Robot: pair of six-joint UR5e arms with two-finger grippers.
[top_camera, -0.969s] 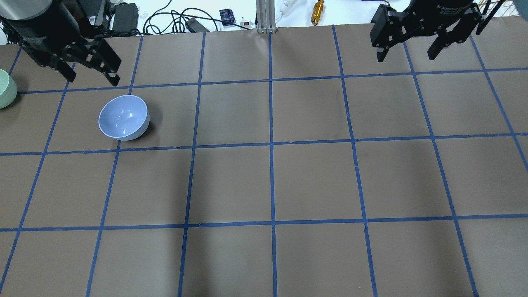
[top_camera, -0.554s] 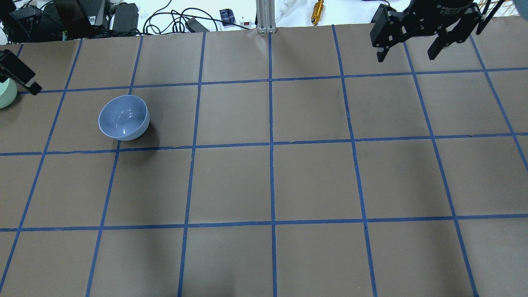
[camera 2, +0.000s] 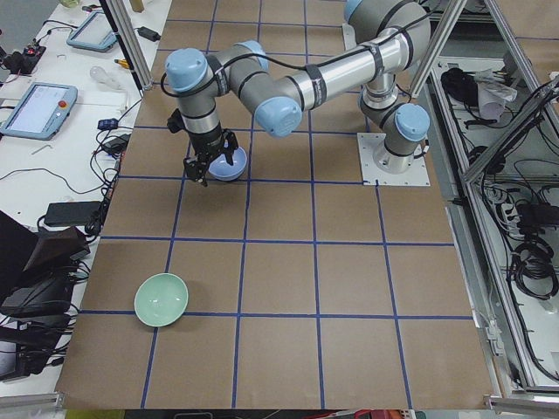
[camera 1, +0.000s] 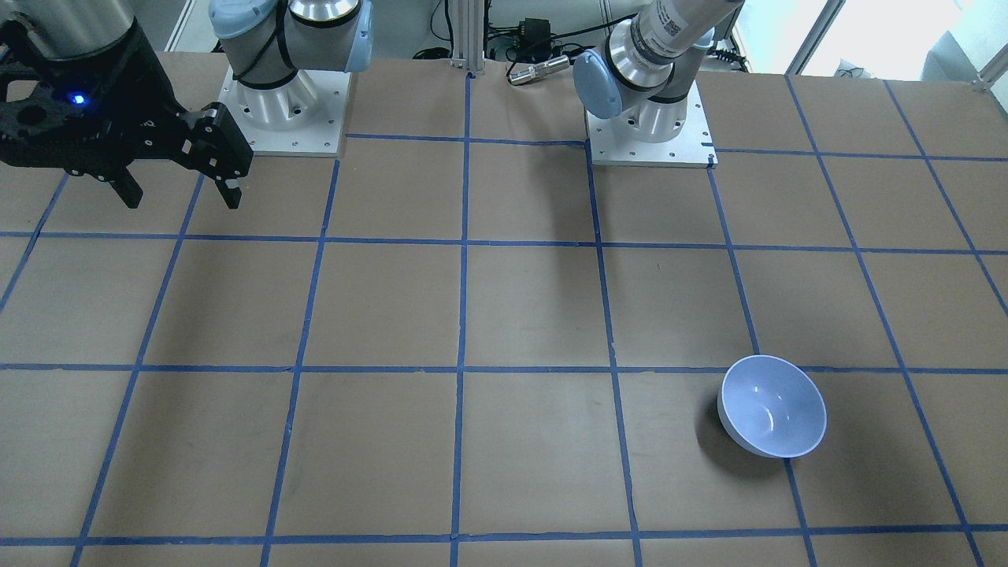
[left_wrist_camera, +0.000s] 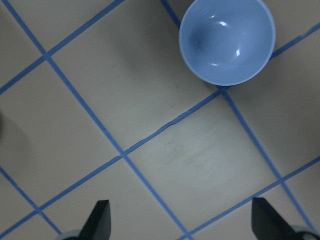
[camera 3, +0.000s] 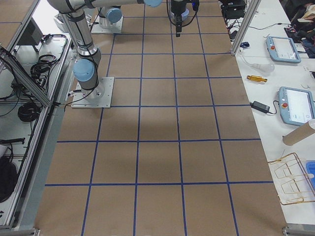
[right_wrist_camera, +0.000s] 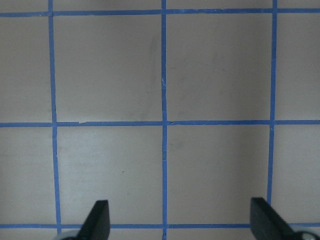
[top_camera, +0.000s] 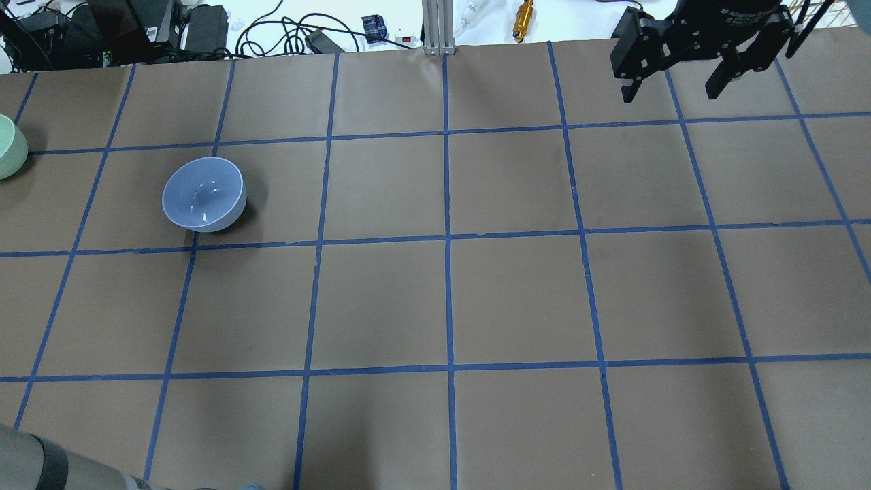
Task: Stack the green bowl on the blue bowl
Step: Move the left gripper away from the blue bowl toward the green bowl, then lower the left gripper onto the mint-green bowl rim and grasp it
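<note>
the left gripper (left_wrist_camera: 180, 222) has gone from the top left corner of the overhead view, where it was a second ago, and now only a grey bit of the left arm (top_camera: 27, 463) peeks in at the bottom left corner there. the right gripper (top_camera: 670, 94) has not moved; it hangs over the right side of the table (top_camera: 517, 292), and its two fingers (right_wrist_camera: 100, 222) are spread wide with nothing between them. the left gripper's fingers (left_wrist_camera: 100, 222) are spread wide too and hold nothing. its own camera looks down at the blue bowl (left_wrist_camera: 227, 40), which shows up and to the right of the fingers in that view. the blue bowl sits the right way up on the brown table, on the robot's left half, just beside a crossing of blue tape lines (top_camera: 381, 239). the green bowl (camera 2: 161, 299) also sits the right way up on the table, further out to the robot's left, well apart from the blue bowl. in the overhead view only a slice of it shows at the left edge. no gripper touches either bowl.
</note>
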